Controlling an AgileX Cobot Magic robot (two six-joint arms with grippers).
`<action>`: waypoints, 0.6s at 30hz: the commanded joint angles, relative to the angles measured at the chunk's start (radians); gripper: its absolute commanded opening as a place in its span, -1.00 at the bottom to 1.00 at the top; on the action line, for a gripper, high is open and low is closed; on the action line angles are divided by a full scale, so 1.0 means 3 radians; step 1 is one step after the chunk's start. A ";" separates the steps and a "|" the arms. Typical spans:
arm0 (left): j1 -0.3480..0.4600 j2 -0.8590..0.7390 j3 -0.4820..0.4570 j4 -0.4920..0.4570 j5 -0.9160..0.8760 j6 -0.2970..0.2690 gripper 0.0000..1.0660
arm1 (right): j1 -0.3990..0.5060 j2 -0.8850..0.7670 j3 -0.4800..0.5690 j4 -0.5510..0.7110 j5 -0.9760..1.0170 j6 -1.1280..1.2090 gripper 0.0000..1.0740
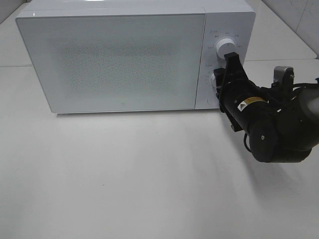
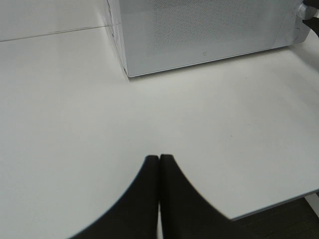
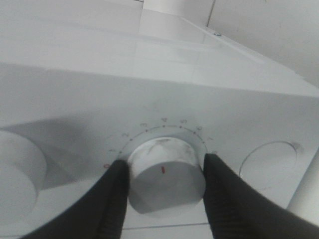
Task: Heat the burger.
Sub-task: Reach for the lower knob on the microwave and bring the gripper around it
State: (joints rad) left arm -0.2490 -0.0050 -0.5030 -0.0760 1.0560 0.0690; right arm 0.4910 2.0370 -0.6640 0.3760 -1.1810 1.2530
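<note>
The microwave point(image 1: 124, 59) stands on the white table point(image 1: 149, 174) with its door shut. The burger shows in no view. Judging by the closed door, it is probably already inside, though the frosted panel hides it. The right gripper point(image 3: 166, 169) has its fingers clamped on either side of the numbered timer dial point(image 3: 167, 189), whose red mark seems to point mid-scale rather than at zero. The left gripper point(image 2: 158, 159) hangs over bare table with its fingers pressed together, holding nothing. Loading looks done, and what remains is probably finishing the time setting, letting go and leaving the oven to run.
</note>
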 commanded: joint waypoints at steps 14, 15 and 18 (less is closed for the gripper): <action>0.0007 -0.0063 0.0007 -0.0013 -0.0053 -0.0027 -1.00 | -0.0020 -0.0027 -0.0057 0.0023 -0.0447 0.0530 -0.54; 0.0007 -0.0063 0.0007 -0.0013 -0.0053 -0.0027 -1.00 | -0.0020 -0.0027 -0.0057 0.0023 -0.0447 0.0530 -0.54; 0.0007 -0.0063 0.0007 -0.0013 -0.0053 -0.0027 -1.00 | -0.0020 -0.0027 -0.0053 0.0043 -0.0447 0.0507 -0.18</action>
State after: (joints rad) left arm -0.2490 -0.0050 -0.5030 -0.0760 1.0560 0.0690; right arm 0.4910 2.0370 -0.6640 0.3810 -1.1810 1.4020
